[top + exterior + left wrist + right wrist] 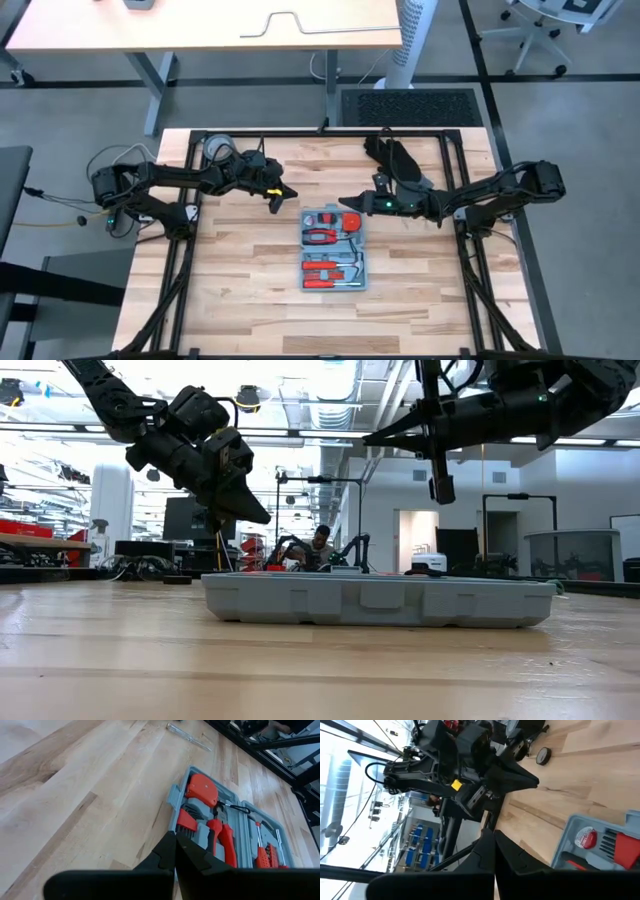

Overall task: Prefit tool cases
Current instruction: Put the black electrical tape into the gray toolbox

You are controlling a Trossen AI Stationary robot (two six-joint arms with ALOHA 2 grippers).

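1. Case (334, 249) lies open and flat near the middle of my table (240, 300), red-handled tools (322, 236) sitting in its slots.
2. My left claw (283, 193) hangs above the wood just beyond the case's far left corner, tips pressed together, gripping nothing.
3. My right claw (350, 203) hovers over the case's far right corner, tips likewise pressed together and empty.
4. Black glove (393, 155) lies by the far edge.
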